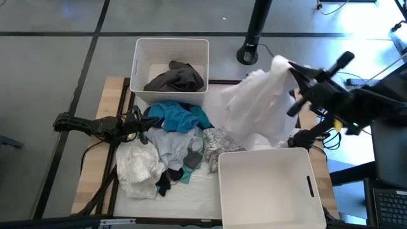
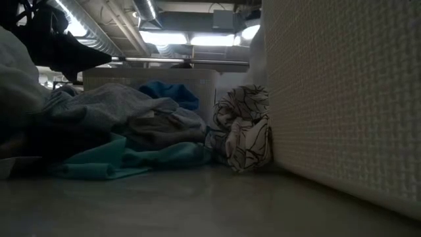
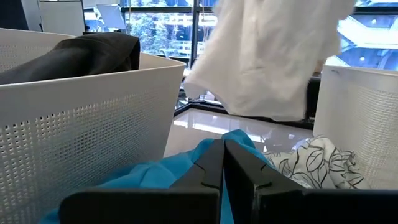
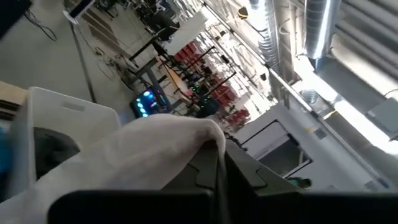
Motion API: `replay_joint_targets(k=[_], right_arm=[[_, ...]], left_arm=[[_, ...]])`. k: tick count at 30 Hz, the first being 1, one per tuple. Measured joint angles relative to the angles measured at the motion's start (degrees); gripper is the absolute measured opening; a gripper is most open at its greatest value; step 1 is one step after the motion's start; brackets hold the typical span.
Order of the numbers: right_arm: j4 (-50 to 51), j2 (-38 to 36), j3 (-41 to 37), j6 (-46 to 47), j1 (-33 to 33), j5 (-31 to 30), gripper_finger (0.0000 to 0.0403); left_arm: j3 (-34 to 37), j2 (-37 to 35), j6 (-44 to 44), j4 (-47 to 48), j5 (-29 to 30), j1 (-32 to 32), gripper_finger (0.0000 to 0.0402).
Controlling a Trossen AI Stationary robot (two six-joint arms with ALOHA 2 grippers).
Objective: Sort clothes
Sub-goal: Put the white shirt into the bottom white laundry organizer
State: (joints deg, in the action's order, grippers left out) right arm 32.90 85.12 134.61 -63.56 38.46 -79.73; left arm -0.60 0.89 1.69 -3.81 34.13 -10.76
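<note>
The right hand, at two o'clock, pinches a white garment that hangs above the counter beside the near bin. Its trailing hem could snag the bin's rim or slip free. The left hand, pressed together, rests at the nine o'clock pile.

Evenly bright from above with blown-out glare at the upper right corner, dim and shadowy at table level under glaring ceiling strip lights, backlit by daylight windows, motion-blurred around the raised white garment
</note>
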Motion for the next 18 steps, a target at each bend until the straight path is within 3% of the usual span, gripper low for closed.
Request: replay_joint_targets(k=[9, 13, 18], right_arm=[[-4.8, 1.1, 0.0, 4.5, 16.3, -6.3, 0.0014], [-4.0, 2.4, -1.2, 9.2, 20.3, -9.9, 0.0014], [-0.4, 3.1, -6.2, 19.9, 23.0, -10.2, 0.0014]], left_arm=[[0.0, 0.0, -0.1, 0.0, 0.0, 0.0, 0.0004], [0.0, 0.0, 0.0, 0.0, 0.0, 0.0, 0.0004], [0.0, 0.0, 0.0, 0.0, 0.0, 0.0, 0.0004]])
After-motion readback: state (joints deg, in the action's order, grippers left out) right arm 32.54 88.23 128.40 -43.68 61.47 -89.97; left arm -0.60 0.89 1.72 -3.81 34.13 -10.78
